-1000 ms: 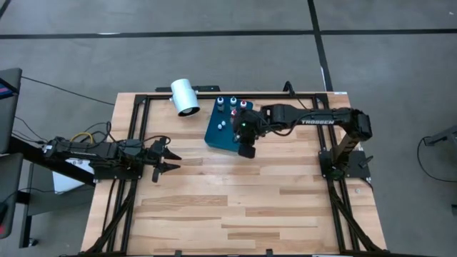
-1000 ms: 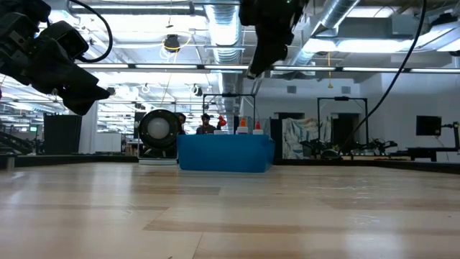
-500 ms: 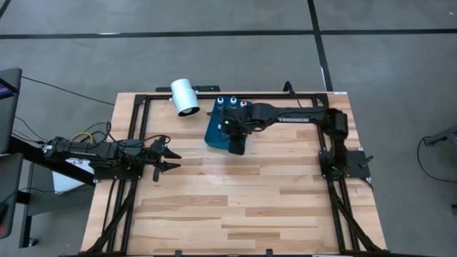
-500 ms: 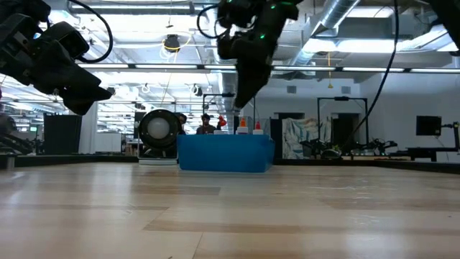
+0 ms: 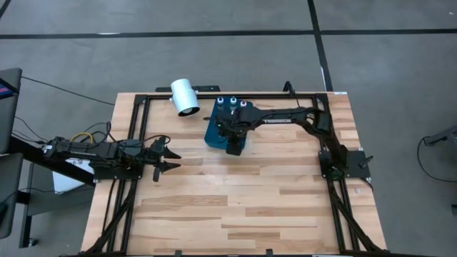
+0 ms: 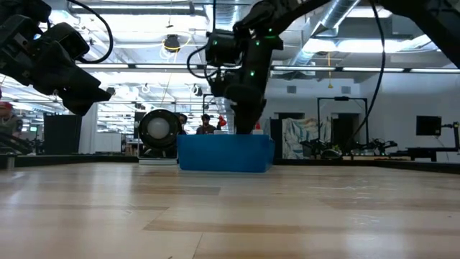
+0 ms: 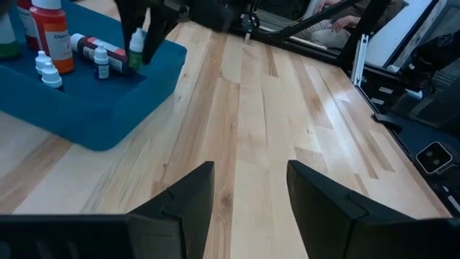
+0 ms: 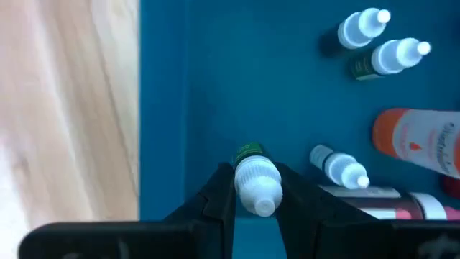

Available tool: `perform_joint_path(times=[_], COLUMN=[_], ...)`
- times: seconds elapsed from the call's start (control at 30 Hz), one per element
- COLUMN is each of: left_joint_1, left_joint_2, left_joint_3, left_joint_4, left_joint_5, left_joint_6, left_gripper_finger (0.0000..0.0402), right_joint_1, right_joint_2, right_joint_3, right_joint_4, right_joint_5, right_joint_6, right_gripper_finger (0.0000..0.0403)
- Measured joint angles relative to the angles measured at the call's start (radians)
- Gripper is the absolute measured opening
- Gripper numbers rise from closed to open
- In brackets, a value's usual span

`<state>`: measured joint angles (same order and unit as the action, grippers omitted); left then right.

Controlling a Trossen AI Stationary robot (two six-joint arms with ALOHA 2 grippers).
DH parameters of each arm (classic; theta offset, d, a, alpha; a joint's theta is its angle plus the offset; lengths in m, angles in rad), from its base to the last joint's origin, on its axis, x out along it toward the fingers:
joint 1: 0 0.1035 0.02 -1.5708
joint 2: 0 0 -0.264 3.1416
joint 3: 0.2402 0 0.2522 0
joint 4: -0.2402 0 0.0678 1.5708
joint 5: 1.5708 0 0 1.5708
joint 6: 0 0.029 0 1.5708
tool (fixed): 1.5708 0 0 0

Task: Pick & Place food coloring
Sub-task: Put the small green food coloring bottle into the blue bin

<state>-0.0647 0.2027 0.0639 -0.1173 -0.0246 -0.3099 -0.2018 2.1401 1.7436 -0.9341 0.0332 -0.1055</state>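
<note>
Right tool [image 8: 255, 188] closed around small white-capped, green-labelled food coloring bottle [image 8: 256, 181], upright, long axis straight out between fingers, above near edge of blue tray [image 5: 212, 135] on wooden surface [image 5: 243, 193]; left tool [image 5: 167, 157] half-spread, empty, well apart.

Table [image 5: 243, 193]: pale wood planks, smooth, faint sheen. Tray [image 8: 237, 79]: matt blue, felt-like. Small bottle [image 8: 256, 183] between right gripper [image 8: 253, 208] fingers: smooth white plastic, ribbed cap. Orange bottle [image 8: 424, 140]: glossy plastic. Gripper fingers: matt black plastic. Frame rails [image 5: 136, 143]: black metal
</note>
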Motion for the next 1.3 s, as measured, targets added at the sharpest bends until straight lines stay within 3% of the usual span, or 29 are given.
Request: perform_joint_path(times=[0.2,0.93,1.3], left_joint_1=[0.0,0.0,0.0], left_joint_2=[0.0,0.0,0.0], left_joint_3=[0.0,0.0,0.0], left_joint_4=[-0.001,-0.002,0.0], left_joint_5=[0.0,0.001,0.0], left_joint_6=[-0.001,-0.016,-0.016], left_gripper_finger=[0.0167,0.0167,0.0167], right_joint_1=[-0.002,-0.006,-0.002], right_joint_2=[0.03,0.027,0.027], right_joint_3=[0.0,-0.083,-0.083], right_joint_4=[-0.009,-0.028,-0.026], right_joint_5=[0.038,0.017,0.011], right_joint_6=[-0.008,0.004,-0.026], right_gripper_finger=[0.0072,0.0073,0.012])
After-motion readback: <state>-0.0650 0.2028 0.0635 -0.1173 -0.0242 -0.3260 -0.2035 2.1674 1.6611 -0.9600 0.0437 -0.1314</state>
